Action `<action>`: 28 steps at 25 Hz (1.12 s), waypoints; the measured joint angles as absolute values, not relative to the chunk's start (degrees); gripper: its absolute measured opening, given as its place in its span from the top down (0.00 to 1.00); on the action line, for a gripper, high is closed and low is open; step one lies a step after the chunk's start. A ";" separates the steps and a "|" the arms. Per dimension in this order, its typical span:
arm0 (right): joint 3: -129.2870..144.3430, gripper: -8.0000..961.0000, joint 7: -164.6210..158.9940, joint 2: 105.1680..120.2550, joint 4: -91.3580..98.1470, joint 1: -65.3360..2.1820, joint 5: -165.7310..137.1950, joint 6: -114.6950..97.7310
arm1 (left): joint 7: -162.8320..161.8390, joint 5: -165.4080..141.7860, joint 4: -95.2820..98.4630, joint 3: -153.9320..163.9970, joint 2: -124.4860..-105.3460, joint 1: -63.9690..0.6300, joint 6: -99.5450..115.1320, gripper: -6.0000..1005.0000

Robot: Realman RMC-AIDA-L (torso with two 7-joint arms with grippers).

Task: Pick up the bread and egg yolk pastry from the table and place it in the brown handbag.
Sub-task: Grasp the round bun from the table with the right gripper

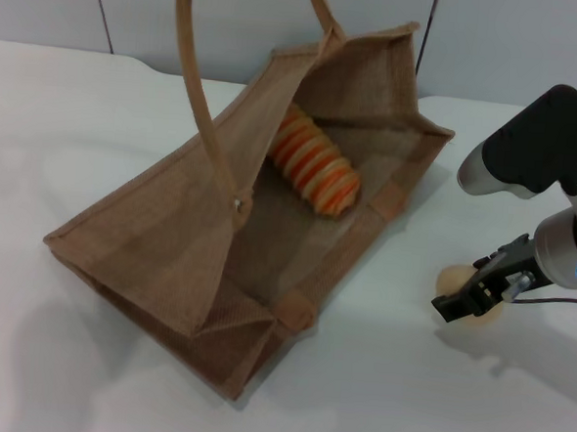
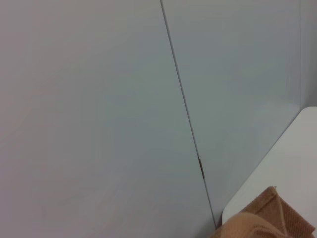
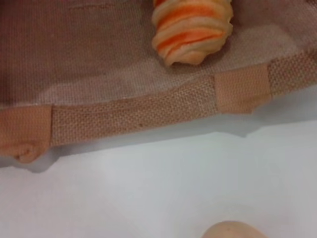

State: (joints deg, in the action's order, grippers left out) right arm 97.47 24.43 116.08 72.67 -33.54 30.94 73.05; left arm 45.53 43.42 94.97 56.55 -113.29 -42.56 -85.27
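The brown handbag (image 1: 170, 238) lies open on its side on the white table, one handle looped upward. The bread (image 1: 316, 164), striped orange and cream, lies inside it near the back. It also shows in the right wrist view (image 3: 193, 27), behind the bag's woven rim (image 3: 133, 116). The egg yolk pastry (image 1: 452, 278), a pale beige ball, sits on the table to the right of the bag, partly hidden. My right gripper (image 1: 472, 298) is low, right over it. The pastry's top shows in the right wrist view (image 3: 229, 231). My left gripper is out of view.
The white table (image 1: 375, 398) runs in front of and right of the bag. A grey panelled wall (image 2: 99, 99) stands behind. A corner of the bag (image 2: 267, 223) shows in the left wrist view. The bag's upright handle (image 1: 200, 93) rises at mid-left.
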 joint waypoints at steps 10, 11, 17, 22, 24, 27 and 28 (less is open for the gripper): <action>97.32 0.19 24.45 116.07 67.34 -35.53 30.65 71.57 | 45.52 43.42 94.91 56.69 -113.38 -42.69 -85.34 0.87; 97.44 0.19 24.44 116.07 66.84 -35.84 30.65 71.57 | 45.52 43.42 94.88 56.69 -113.38 -42.69 -85.34 0.87; 97.80 0.20 24.45 116.18 66.87 -36.24 30.97 71.79 | 45.52 43.41 94.86 56.69 -113.38 -42.63 -85.35 0.87; 96.85 0.20 24.21 116.17 67.01 -36.26 31.10 71.84 | 45.52 43.42 94.86 56.69 -113.38 -42.58 -85.34 0.87; 96.40 0.22 24.16 116.15 67.04 -36.27 31.12 71.86 | 45.52 43.42 94.87 56.69 -113.38 -42.58 -85.34 0.87; 96.14 0.26 24.13 116.14 67.06 -36.28 31.12 71.80 | 45.52 43.42 94.86 56.69 -113.38 -42.56 -85.34 0.87; 96.12 0.28 24.14 116.14 67.06 -36.29 31.12 71.75 | 45.52 43.41 94.84 56.69 -113.38 -42.55 -85.34 0.87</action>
